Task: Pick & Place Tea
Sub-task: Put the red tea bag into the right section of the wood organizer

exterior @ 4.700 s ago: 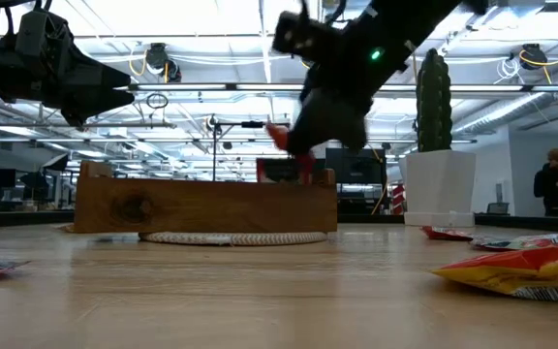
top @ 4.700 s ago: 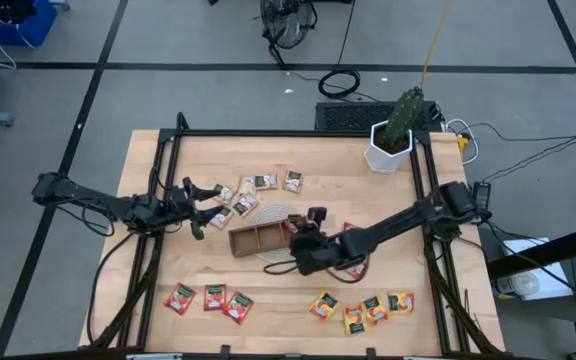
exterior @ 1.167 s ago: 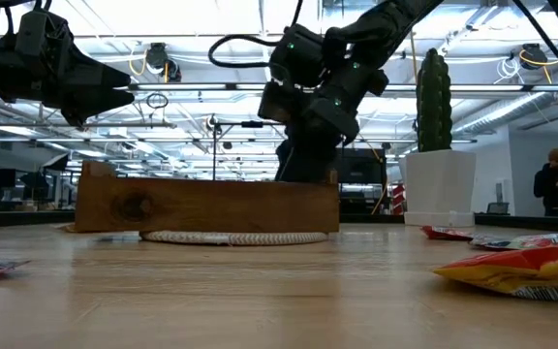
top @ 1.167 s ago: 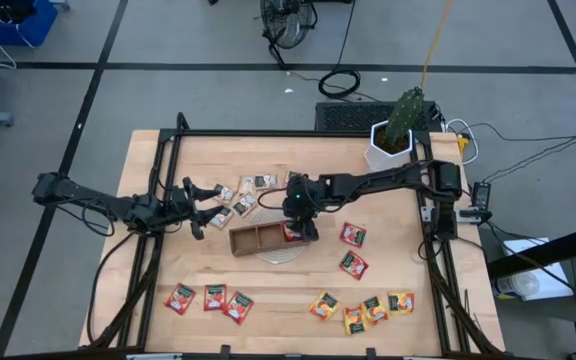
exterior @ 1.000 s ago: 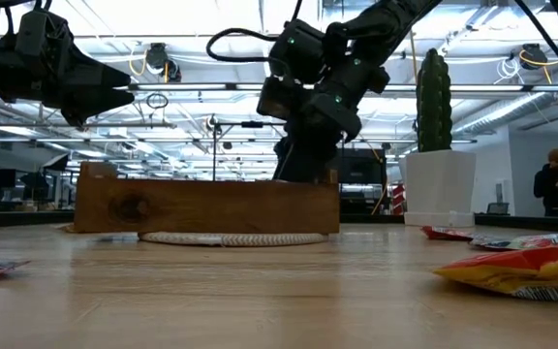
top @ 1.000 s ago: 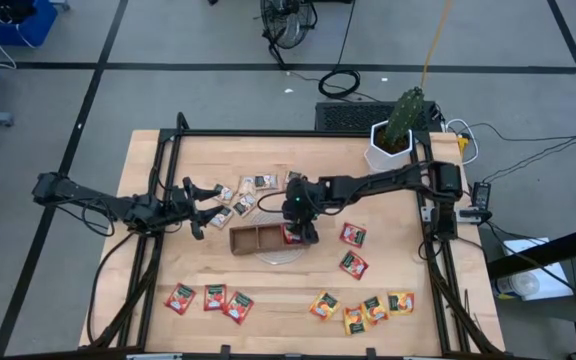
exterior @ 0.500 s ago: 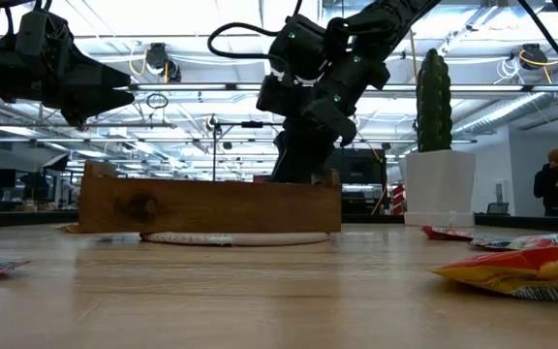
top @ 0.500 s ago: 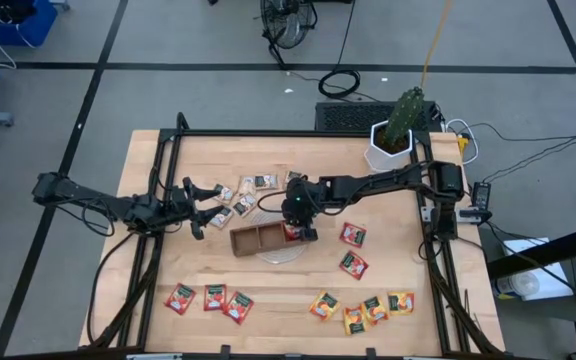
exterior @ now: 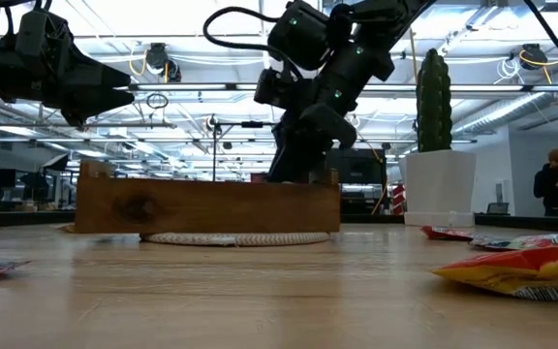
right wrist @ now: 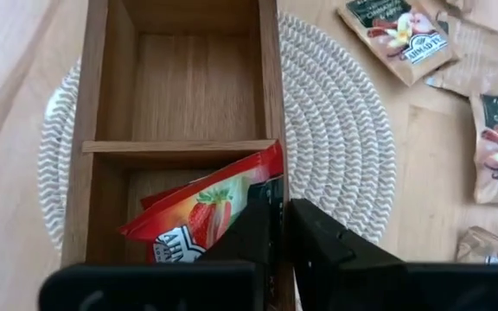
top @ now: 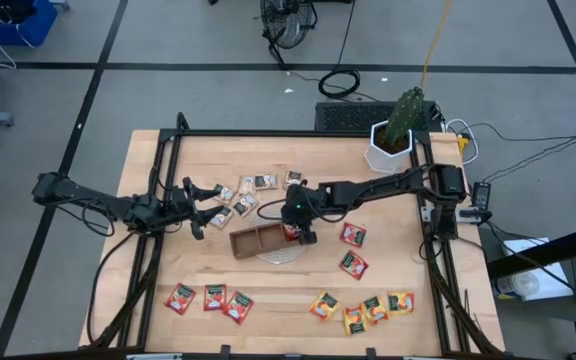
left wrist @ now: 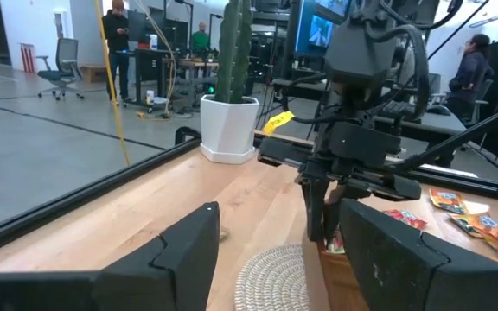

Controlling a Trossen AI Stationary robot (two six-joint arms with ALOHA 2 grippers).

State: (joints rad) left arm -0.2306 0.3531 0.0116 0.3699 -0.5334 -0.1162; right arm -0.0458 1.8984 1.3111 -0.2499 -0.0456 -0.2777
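The wooden tray (top: 258, 240) sits on a round woven mat (right wrist: 344, 147) at mid-table. One red tea sachet (right wrist: 201, 207) leans tilted in the tray's right-end compartment. My right gripper (right wrist: 279, 233) is shut and slants down over that compartment's long wall, right beside the sachet's raised edge. My left gripper (top: 211, 200) hovers open at the left with nothing between its fingers, next to the beige sachets (top: 243, 195). More red sachets (top: 208, 298) and orange ones (top: 363, 307) lie flat along the near edge. My right gripper's shut fingers (right wrist: 249, 229) stand at the tray's long wall (right wrist: 269, 95), against the red sachet's raised edge (right wrist: 262, 177). They come from above, slanting down from the table's right. Whether they touch the sachet or the wall, I cannot tell.
A white pot with a cactus (top: 393, 140) stands at the far right. Two red sachets (top: 353, 250) lie just right of the tray. Black frame rails (top: 168, 180) run along both sides of the table. A person stands in the room beyond (exterior: 555, 184).
My right gripper has stayed at the tray's right end while its wrist has turned and it has come a little lower. The tray shifted slightly on the mat and settled back.
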